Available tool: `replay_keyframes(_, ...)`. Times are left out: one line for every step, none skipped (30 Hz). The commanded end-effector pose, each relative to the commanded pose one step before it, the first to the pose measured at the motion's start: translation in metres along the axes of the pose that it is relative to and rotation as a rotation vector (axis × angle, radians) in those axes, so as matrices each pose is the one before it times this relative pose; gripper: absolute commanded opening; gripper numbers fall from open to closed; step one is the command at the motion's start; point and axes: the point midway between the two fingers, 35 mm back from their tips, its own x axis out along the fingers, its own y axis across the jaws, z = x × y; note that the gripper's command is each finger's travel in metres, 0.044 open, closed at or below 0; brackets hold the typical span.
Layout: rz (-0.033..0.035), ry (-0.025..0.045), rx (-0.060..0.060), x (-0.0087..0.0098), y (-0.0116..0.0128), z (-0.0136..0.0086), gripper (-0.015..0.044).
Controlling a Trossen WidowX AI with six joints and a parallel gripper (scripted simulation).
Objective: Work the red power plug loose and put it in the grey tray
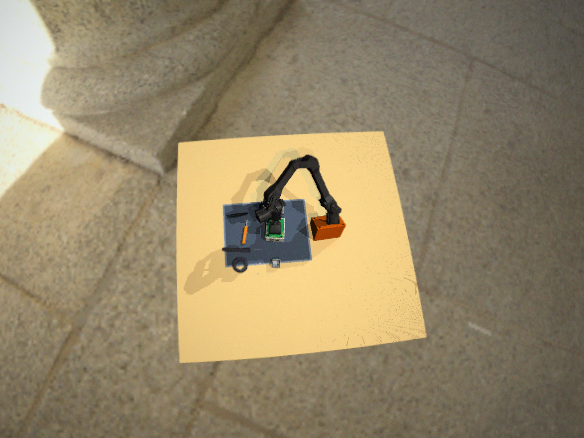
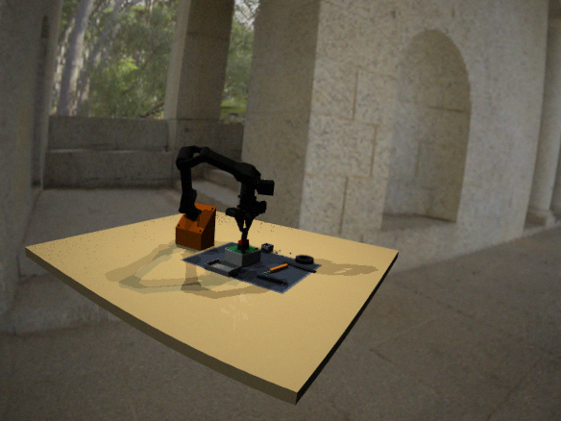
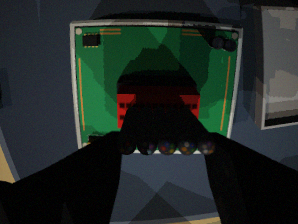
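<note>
The green circuit board (image 1: 282, 230) (image 2: 233, 249) (image 3: 95, 75) sits on a grey block. The red power plug (image 2: 243, 244) (image 3: 191, 100) stands at the socket on the board; how deep it sits is hidden. My gripper (image 1: 275, 228) (image 2: 245, 236) (image 3: 164, 143) points down over the board, shut on the plug, with its dark fingers on either side of the plug's dark upper part. Several round dark ends show between the fingers in the wrist view. The grey tray (image 2: 224, 264) (image 3: 281, 45) lies beside the board, mostly hidden behind the arm in the top view.
A dark blue mat (image 1: 295, 250) (image 2: 259, 274) lies under the board. An orange-handled tool (image 1: 244, 234) (image 2: 279, 267), dark tools and a black ring (image 1: 240, 271) (image 2: 304, 256) lie to one side. A small grey cube (image 1: 275, 263) (image 2: 267, 247) is at the mat's edge. The orange arm base (image 1: 328, 231) (image 2: 194, 235) stands beside the mat.
</note>
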Motion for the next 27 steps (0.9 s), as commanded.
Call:
replay_keyframes(0.00466, -0.00663, 0.0089, 0.00299, 0.00031, 0.00293, 0.0210)
replay_keyframes(0.00000, 0.00000, 0.0000, 0.00000, 0.00000, 0.00000, 0.0236)
replay_keyframes(0.00000, 0.00000, 0.0000, 0.00000, 0.00000, 0.00000, 0.0249)
replay_keyframes(0.00000, 0.00000, 0.0000, 0.00000, 0.00000, 0.00000, 0.0249)
replay_keyframes(0.00000, 0.00000, 0.0000, 0.00000, 0.00000, 0.00000, 0.0249)
replay_keyframes(0.00000, 0.00000, 0.0000, 0.00000, 0.00000, 0.00000, 0.0249)
replay_keyframes(0.00000, 0.00000, 0.0000, 0.00000, 0.00000, 0.00000, 0.0249)
replay_keyframes(-0.00006, -0.00003, 0.0000, 0.00167, -0.00001, 0.00000, 0.0249)
replay_keyframes(-0.00006, -0.00003, 0.0000, 0.00167, -0.00001, 0.00000, 0.0249)
replay_keyframes(-0.00006, -0.00003, 0.0000, 0.00167, -0.00001, 0.00000, 0.0249)
replay_keyframes(-0.00006, -0.00003, 0.0000, 0.00167, -0.00001, 0.00000, 0.0249)
replay_keyframes(-0.00007, -0.00003, 0.0000, 0.00167, -0.00001, 0.00000, 0.0249)
replay_keyframes(-0.00007, -0.00003, 0.0000, 0.00167, -0.00001, 0.00000, 0.0249)
replay_keyframes(-0.00007, -0.00003, 0.0000, 0.00167, -0.00001, 0.00000, 0.0249)
replay_keyframes(-0.00007, -0.00003, 0.0000, 0.00167, -0.00001, 0.00000, 0.0249)
replay_keyframes(-0.00007, -0.00003, 0.0000, 0.00167, -0.00001, 0.00000, 0.0249)
replay_keyframes(-0.00007, -0.00003, 0.0000, 0.00167, -0.00001, 0.00000, 0.0249)
replay_keyframes(-0.00007, -0.00003, 0.0000, 0.00167, -0.00001, 0.00000, 0.0249)
replay_keyframes(0.00000, 0.00000, 0.0000, 0.00023, 0.00000, 0.00000, 0.0249)
replay_keyframes(0.00000, 0.00000, 0.0000, 0.00000, 0.00000, 0.00000, 0.0249)
replay_keyframes(0.00000, 0.00000, 0.0000, 0.00000, 0.00000, 0.00000, 0.0249)
replay_keyframes(0.00000, 0.00000, 0.0000, 0.00000, 0.00000, 0.00000, 0.0249)
replay_keyframes(0.00000, 0.00000, 0.0000, 0.00000, 0.00000, 0.00000, 0.0223)
replay_keyframes(0.00000, 0.00000, 0.0000, 0.00000, 0.00000, 0.00000, 0.0197)
replay_keyframes(0.00000, 0.00000, 0.0000, 0.00000, 0.00000, 0.00000, 0.0171)
replay_keyframes(0.00000, 0.00000, 0.0000, 0.00000, 0.00000, 0.00000, 0.0144)
replay_keyframes(0.00000, 0.00000, 0.0000, 0.00000, 0.00000, 0.00000, 0.0118)
